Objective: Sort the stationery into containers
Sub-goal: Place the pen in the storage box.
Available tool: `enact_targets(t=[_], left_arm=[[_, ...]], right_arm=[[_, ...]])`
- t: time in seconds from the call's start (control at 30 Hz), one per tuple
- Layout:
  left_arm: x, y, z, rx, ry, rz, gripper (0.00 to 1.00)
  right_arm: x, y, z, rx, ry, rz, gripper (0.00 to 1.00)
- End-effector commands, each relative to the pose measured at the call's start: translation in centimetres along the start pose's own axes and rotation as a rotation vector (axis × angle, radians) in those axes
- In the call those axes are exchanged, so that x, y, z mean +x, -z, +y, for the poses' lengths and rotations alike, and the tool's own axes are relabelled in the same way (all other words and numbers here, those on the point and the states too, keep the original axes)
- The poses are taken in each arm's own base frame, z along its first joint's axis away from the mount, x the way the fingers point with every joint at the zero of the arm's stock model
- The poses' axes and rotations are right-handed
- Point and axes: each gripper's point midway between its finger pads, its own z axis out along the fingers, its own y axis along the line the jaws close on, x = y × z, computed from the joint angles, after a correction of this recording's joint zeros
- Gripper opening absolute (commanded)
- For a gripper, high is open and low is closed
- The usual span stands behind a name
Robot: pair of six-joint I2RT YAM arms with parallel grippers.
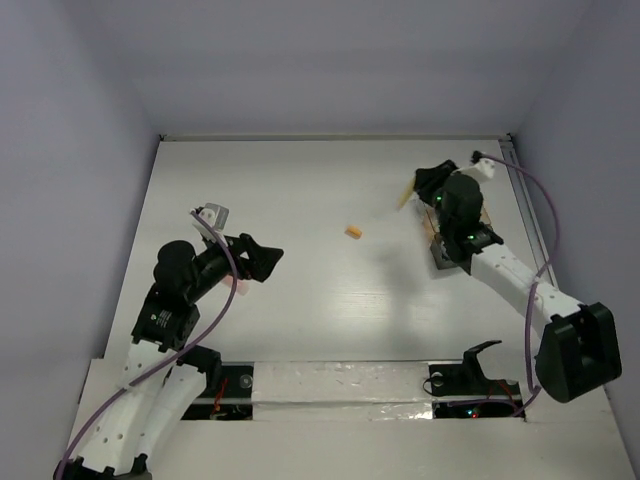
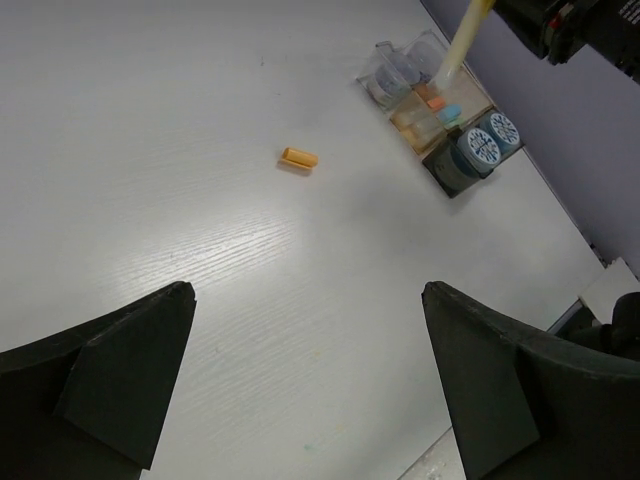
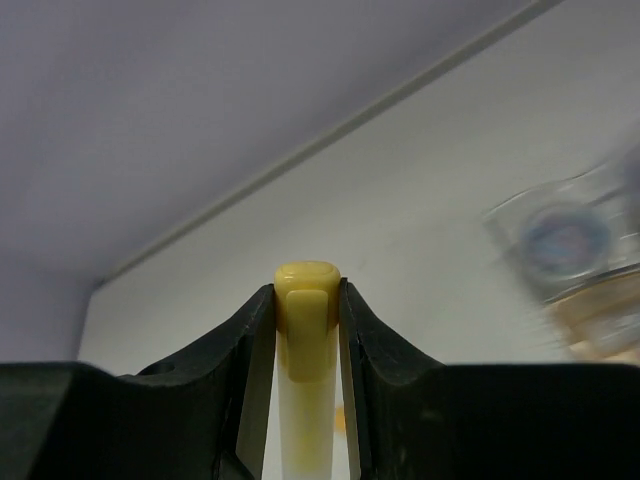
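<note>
Looks nearly done: pinches yellow pen [image 3: 305, 345] in right gripper [image 3: 305, 292] over far-right boxes [image 2: 412, 125] holding tape rolls [image 2: 484, 148]; leaves orange and pink pieces out, left gripper [image 2: 305, 292] spread.

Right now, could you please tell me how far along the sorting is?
Done: two tape rolls and a few small pieces sit in the boxes. In hand: the right pincer grips a yellow pen over them. Remaining: one orange and one pink piece lie on the table; the left pincer is open and empty.
</note>
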Motion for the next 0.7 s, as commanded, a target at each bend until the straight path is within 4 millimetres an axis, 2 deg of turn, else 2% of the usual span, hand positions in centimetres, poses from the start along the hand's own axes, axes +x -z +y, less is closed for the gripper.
enact_targets(t=[0.0, 0.1, 0.2, 0.27, 0.4, 0.53, 0.67], left_arm=[[-2.3, 0.5, -2.1, 0.081, -0.042, -0.076, 0.97], [-2.2, 0.6, -2.6, 0.097, -0.046, -0.071, 0.98], [-2.0, 0.7, -3.0, 0.11, -0.049, -0.067, 0.98], [-2.0, 0.7, -2.9, 0.105, -0.047, -0.07, 0.98], [-2.1, 0.8, -3.1, 0.107, -0.049, -0.072, 0.98], [-2.0, 0.8, -3.3, 0.112, -0.052, -0.07, 0.98], [-1.9, 0.8, -3.3, 0.113, -0.051, -0.068, 0.98]], right_arm=[[-4.4, 0.2, -8.1, 0.256, 0.061, -0.132, 0.0], [-7.2, 0.3, -11.5, 0.343, 0.056, -0.211, 0.0], [-8.6, -0.3, -14.3, 0.427, 0.054, -0.231, 0.0], [-8.8, -1.0, -15.4, 0.439, 0.033, -0.214, 0.0], [-7.8, -2.6, -18.1, 0.51, -0.009, -0.178, 0.0], [-6.3, -3.4, -19.7, 0.565, -0.039, -0.162, 0.0], [-4.8, -3.6, -20.4, 0.576, -0.062, -0.127, 0.0]])
